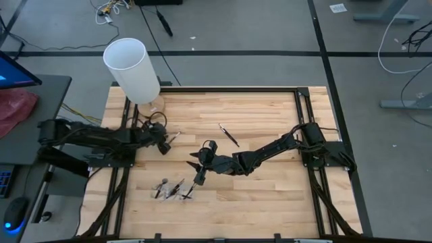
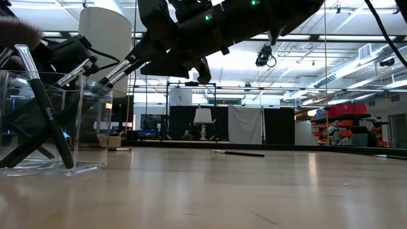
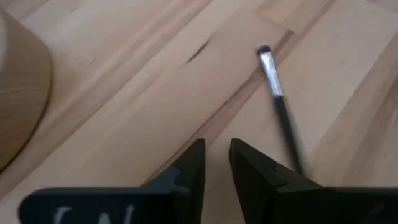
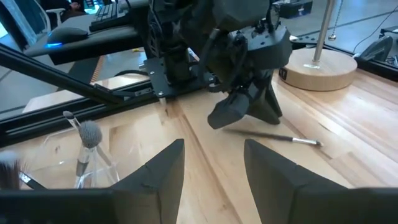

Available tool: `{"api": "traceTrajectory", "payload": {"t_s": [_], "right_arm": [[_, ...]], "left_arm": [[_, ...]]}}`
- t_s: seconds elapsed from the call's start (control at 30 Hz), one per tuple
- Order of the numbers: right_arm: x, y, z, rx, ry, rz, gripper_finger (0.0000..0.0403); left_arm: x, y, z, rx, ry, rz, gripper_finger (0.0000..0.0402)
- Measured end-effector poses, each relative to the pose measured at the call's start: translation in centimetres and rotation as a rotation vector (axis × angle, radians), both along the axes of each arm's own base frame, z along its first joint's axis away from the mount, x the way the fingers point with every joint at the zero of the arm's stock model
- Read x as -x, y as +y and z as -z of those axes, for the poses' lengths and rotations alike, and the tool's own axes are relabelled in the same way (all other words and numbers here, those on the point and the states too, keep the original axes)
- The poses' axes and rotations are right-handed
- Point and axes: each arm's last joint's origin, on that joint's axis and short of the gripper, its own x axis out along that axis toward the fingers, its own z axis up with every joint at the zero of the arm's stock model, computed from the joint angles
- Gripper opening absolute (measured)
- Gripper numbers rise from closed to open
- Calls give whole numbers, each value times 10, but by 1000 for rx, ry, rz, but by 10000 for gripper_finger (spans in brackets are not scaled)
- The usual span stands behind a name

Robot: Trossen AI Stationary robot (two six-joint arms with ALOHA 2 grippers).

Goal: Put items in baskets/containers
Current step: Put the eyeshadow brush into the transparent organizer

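Note:
My left gripper [image 1: 165,145] [image 3: 216,152] hangs low over the table near its left side, tipped downward. Its fingers stand a narrow gap apart with nothing between them. A dark brush with a silver ferrule [image 3: 277,93] [image 4: 273,138] lies flat on the wood just beside one finger. My right gripper [image 1: 196,167] [image 4: 211,168] hovers open above the table's middle, near the clear tray [image 2: 95,166] [image 1: 173,190]. Several brushes lean inside the tray [image 2: 44,121]. Another brush [image 1: 228,134] lies on the table farther back.
A tall white cylinder [image 1: 131,67] on a round wooden base [image 4: 317,71] stands at the far left corner, close behind my left gripper. Black rails [image 1: 307,145] edge the table left and right. Bare wood lies to the right of the tray.

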Motion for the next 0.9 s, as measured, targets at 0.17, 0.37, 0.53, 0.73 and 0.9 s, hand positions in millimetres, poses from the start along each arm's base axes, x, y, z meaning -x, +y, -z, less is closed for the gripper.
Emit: {"api": "traceTrajectory", "payload": {"t_s": [0.17,0.37,0.53,0.73,0.9], "right_arm": [[0,0,0,3,1,-1,168],[2,4,-1,59,20,-24,168],[7,8,-12,71,29,-27,168],[8,7,-14,74,35,-26,168],[8,7,-15,71,30,-26,168]], "left_arm": [[-5,-1,5,36,4,45,46],[-6,-1,7,48,5,50,11],[-8,-1,1,42,-38,55,46],[-18,-5,-11,141,-156,161,124],[-24,-14,-12,141,-217,221,183]]}}
